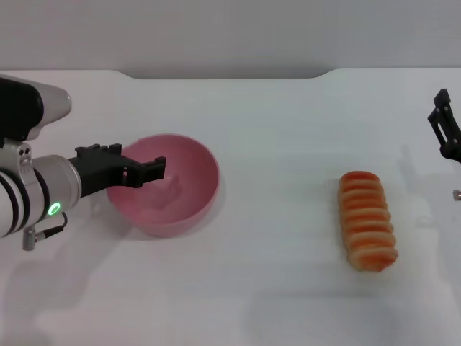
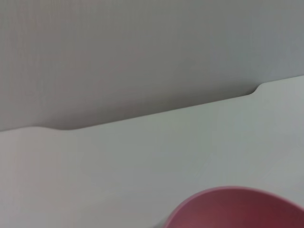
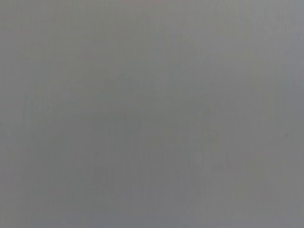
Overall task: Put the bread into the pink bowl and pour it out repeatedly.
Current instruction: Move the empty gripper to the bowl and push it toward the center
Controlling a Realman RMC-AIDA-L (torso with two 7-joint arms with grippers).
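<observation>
Head view: the left gripper (image 1: 148, 171) reaches in from the robot's left and sits at the near-left rim of the pink bowl (image 1: 189, 189), its black fingers (image 1: 144, 171) extending over the rim and into the bowl's opening. Whether the fingers pinch the rim or merely lie across it cannot be told, and their spacing is not readable from this angle. The bowl stands upright on the white bench (image 1: 274, 137), its cavity showing only pink.

The bread (image 1: 368, 219) lies on the bench well apart from the left gripper, far beyond the bowl on the side away from that arm. It rests with its orange-brown ridged crust upward and its long axis running roughly toward and away from the robot. Nothing touches it.

The right gripper (image 1: 446, 126) shows only as a black part at the edge of the view, raised above the bench, beyond and outboard of the bread and clear of it. Its finger state cannot be told.

Left wrist view: the pink bowl (image 2: 237, 208) appears as 1 curved rim segment at the frame border, with bare bench (image 2: 142, 156) beyond it and a grey wall (image 2: 142, 47) behind the bench's far edge. Right wrist view: a uniform grey field with no object resolved.
</observation>
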